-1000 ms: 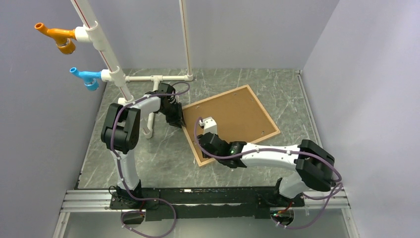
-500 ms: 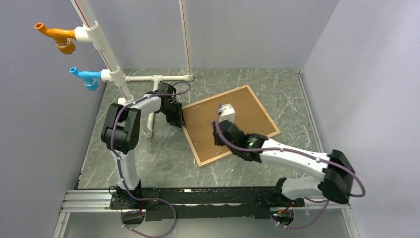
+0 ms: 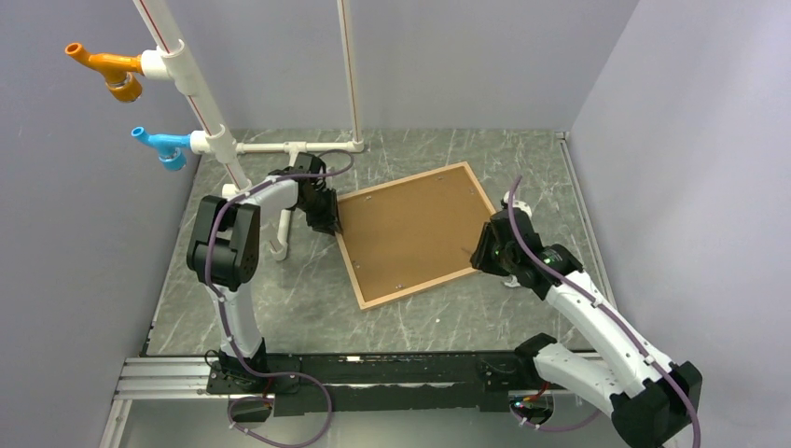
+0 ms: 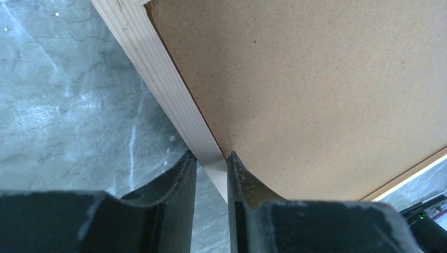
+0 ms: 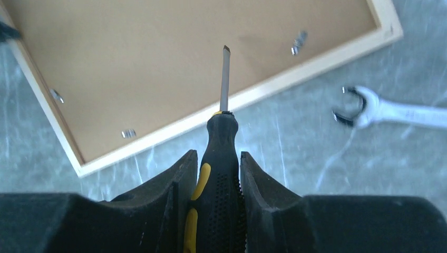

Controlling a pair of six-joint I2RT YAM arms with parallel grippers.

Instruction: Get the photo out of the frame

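**Photo not yet out: frame held, screwdriver ready**

The frame [image 3: 401, 182] lies face down on the table [image 3: 280, 308]. The photo [image 3: 410, 233] sits inside it, with only its plain brown back showing. Small metal clips [image 5: 128, 133] along the frame's inner edges serve to pin that back in place. Some look bent up, though they are too small to be sure.

The left hand [image 4: 211, 155] is at the frame's left rail near its far corner. Its two fingers are closed to a narrow gap, pinching the light-wood moulding between them. The right hand [image 3: 492, 250] hovers off the frame's right corner. Its jaws are clamped around the black-and-yellow handle of a flat-blade screwdriver [image 5: 221, 142], whose tip points in over the brown back, above it and not touching.

By my reading the work is under way. The frame is steadied, the tool is in hand and some clips are already bent up, but the photo has yet to be lifted out.

A wrench [image 5: 390, 110] lies on the table just beyond the frame's right rail. No brand, label or writing can be read on anything.
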